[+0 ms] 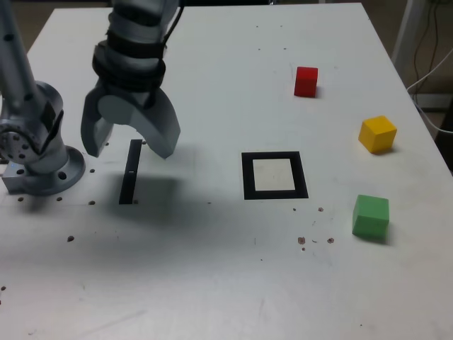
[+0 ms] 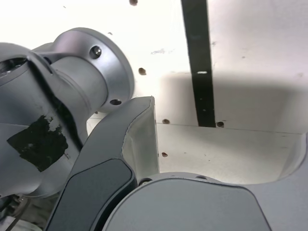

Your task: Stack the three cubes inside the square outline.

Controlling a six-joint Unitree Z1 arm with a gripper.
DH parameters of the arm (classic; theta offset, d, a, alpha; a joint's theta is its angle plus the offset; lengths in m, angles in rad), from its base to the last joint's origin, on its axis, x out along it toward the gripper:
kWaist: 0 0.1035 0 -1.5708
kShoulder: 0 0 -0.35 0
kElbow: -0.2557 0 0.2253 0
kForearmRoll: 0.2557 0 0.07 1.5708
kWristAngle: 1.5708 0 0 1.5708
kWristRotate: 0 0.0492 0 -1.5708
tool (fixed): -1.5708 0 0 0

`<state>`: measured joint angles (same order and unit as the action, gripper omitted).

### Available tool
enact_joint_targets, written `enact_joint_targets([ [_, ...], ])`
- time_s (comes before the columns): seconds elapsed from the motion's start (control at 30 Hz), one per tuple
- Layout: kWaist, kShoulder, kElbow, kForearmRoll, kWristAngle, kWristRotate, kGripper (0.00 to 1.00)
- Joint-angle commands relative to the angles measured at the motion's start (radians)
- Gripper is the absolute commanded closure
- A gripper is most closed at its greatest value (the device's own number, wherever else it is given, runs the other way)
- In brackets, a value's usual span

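Gripper (image 1: 129,147) is hanging above the table (image 1: 212,283), to the left of the square (image 1: 305,185) in the exterior view. Its 2 fingers are standing wide apart and are holding 0 objects. The square is lying flat, its black border surrounding a white centre. In the exterior view, 3 cubes are resting outside the square, all apart from each other:

1. Red cube (image 1: 306,82) is sitting beyond the square, slightly to its right.
2. Yellow cube (image 1: 378,134) is sitting to the right of the square and a little beyond it.
3. Green cube (image 1: 371,216) is sitting to the right of the square, nearer the camera.

The black strip (image 1: 131,172) is lying left of the square; the arm's base (image 1: 48,170) is standing farther left of it.
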<state>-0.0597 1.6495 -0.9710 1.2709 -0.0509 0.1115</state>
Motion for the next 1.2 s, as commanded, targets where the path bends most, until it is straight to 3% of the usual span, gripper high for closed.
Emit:
enact_joint_targets([
  [0.0, 0.002, 0.026, -0.031, 0.001, 0.007, 0.012, 0.00],
  [0.6, 0.146, 0.169, -0.319, 0.084, 0.028, 0.161, 0.00],
  [1.17, 0.309, 0.323, -0.561, 0.120, 0.096, 0.303, 0.00],
])
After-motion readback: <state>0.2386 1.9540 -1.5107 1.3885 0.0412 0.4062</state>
